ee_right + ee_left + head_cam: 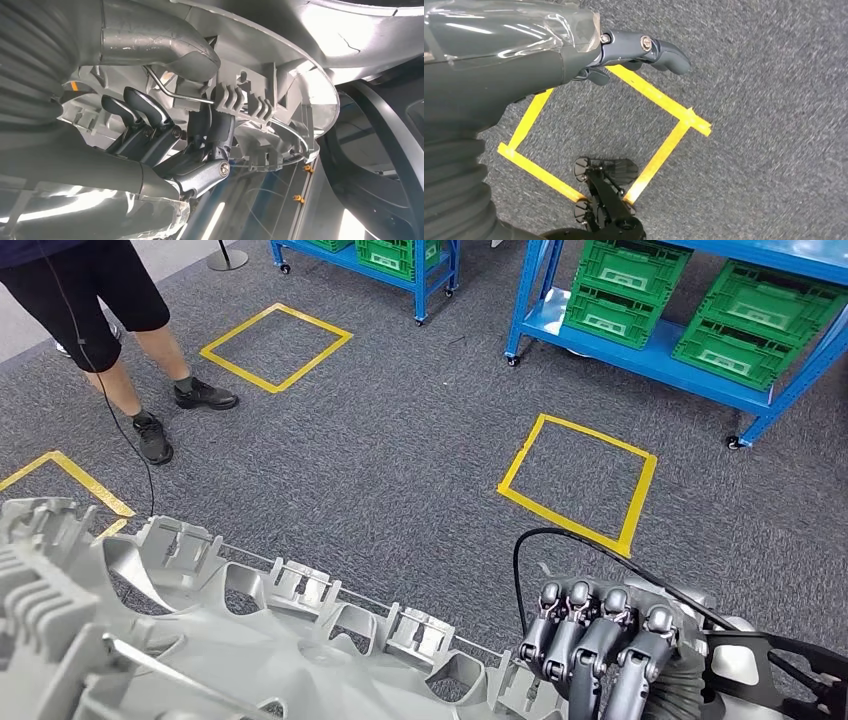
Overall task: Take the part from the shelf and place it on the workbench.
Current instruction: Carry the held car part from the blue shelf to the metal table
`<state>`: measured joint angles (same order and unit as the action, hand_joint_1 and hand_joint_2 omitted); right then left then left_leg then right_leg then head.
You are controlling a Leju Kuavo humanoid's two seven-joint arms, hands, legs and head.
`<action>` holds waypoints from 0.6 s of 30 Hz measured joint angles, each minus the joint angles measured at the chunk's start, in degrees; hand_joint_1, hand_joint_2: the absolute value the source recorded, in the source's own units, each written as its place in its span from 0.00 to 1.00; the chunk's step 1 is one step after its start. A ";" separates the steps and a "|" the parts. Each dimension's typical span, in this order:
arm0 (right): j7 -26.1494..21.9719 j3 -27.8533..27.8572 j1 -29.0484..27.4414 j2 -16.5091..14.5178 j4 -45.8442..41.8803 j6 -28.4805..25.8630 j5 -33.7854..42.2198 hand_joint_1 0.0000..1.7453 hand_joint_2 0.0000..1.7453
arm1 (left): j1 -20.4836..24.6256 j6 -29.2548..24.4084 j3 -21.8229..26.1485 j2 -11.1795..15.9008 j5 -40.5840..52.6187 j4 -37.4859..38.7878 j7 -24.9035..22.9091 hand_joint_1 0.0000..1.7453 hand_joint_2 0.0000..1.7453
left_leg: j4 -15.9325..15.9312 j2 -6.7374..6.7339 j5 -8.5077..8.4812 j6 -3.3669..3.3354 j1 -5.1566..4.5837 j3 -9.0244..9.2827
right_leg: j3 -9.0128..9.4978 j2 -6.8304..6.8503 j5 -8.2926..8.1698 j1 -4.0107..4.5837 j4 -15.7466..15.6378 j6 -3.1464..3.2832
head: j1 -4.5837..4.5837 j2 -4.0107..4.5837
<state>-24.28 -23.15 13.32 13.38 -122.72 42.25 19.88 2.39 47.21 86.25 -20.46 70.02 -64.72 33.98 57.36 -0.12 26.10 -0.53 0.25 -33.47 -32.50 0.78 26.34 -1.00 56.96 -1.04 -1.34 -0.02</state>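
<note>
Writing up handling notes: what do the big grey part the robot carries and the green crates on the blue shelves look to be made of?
The part looks like moulded grey plastic with a matte finish: thin ribs, clip tabs and cut-outs along its rim; painted or cast metal can't be ruled out. The right hand grips its edge. The green crates look like rigid injection-moulded plastic with slotted lattice walls.

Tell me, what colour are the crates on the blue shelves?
Green crates, seen best in the head view, sitting on the blue shelves.

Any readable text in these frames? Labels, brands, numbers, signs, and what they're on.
None readable.
Green crates on the blue shelf: no label visible.
Grey part, held by the right hand: no marking legible.
Yellow tape squares on the carpet: plain outlines, no text.
</note>
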 joint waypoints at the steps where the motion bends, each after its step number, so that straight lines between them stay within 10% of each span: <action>1: -0.09 0.02 0.02 -0.02 0.03 0.00 -0.21 0.99 1.00 | -0.01 0.02 0.00 0.01 -0.05 0.01 0.00 0.00 1.00 | -0.25 0.10 -0.18 -0.39 0.03 0.21 | -0.15 0.04 0.17 -0.08 0.21 -0.24 | 0.03 0.00; 7: -0.76 0.06 0.06 -0.03 0.41 0.00 -1.93 0.99 1.00 | 0.06 -0.32 -0.01 0.09 -0.28 0.14 0.01 0.00 1.00 | -0.83 0.90 -0.68 -1.63 -0.10 0.65 | -8.62 -0.44 7.01 -0.19 17.39 0.14 | 0.35 0.00; 11: -0.84 0.04 0.11 -0.03 0.55 0.00 -2.49 0.99 1.00 | 0.07 -0.49 -0.01 0.12 -0.28 0.40 0.00 0.00 1.00 | -0.54 2.56 -0.49 -1.37 -0.26 0.72 | -3.06 -1.48 1.76 -0.18 5.57 -1.11 | 0.36 0.00; 13: -0.87 0.04 0.17 -0.05 0.58 0.00 -2.50 0.99 1.00 | 0.01 -0.45 -0.01 0.17 -0.30 0.51 0.01 0.00 1.00 | -0.23 3.28 -0.33 -0.91 -0.42 0.44 | -0.65 -2.09 0.08 -0.05 0.74 -0.53 | 0.32 0.00; 18: -0.92 -0.08 0.57 -0.22 0.65 0.00 -2.48 0.99 1.00 | -0.38 -0.42 0.02 0.38 -0.32 0.56 0.01 0.00 1.00 | 2.87 2.73 1.60 0.57 -0.12 -1.25 | -0.14 -0.50 -0.08 -0.25 0.17 1.23 | 0.10 0.00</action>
<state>-25.20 -23.23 13.89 13.16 -122.07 42.25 17.40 2.01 46.80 86.27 -20.08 69.70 -64.16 33.99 60.23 2.60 27.71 0.03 0.12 -34.72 -32.64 0.28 26.26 -1.25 57.13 0.19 -1.24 -0.02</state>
